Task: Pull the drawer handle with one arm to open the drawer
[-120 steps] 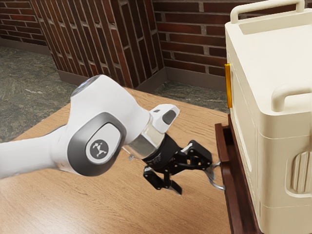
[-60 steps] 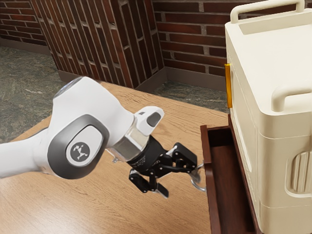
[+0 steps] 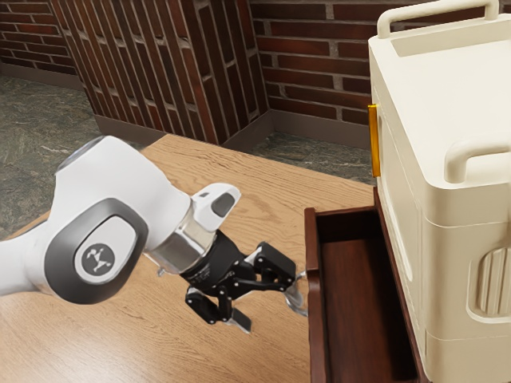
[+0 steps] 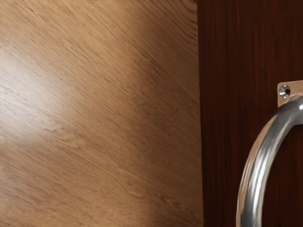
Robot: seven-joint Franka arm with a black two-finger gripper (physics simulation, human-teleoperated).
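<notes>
Standing open in the exterior view, the drawer (image 3: 317, 327) lies at three o'clock from the hand (image 3: 265, 311), whose fingers are spread, one seemingly hooked behind the metal handle (image 4: 253, 179) on the drawer's front.

A brick wall (image 3: 319, 72) stands at the back, with dark red and brown bricks lying flat and pale lines between them. A big brick pillar (image 3: 152, 64) sticks out from it, and its bricks stand up tall. A plain grey-brown baseboard (image 3: 311, 128) runs along the bottom. The floor (image 3: 40, 120) is grey and green, with blotches like stone. The table (image 3: 271, 191) is light brown wood with thin dark lines. Light makes a shiny white patch (image 4: 23, 94) on the wood, and a soft shadow (image 4: 158, 94) lies there too.
</notes>
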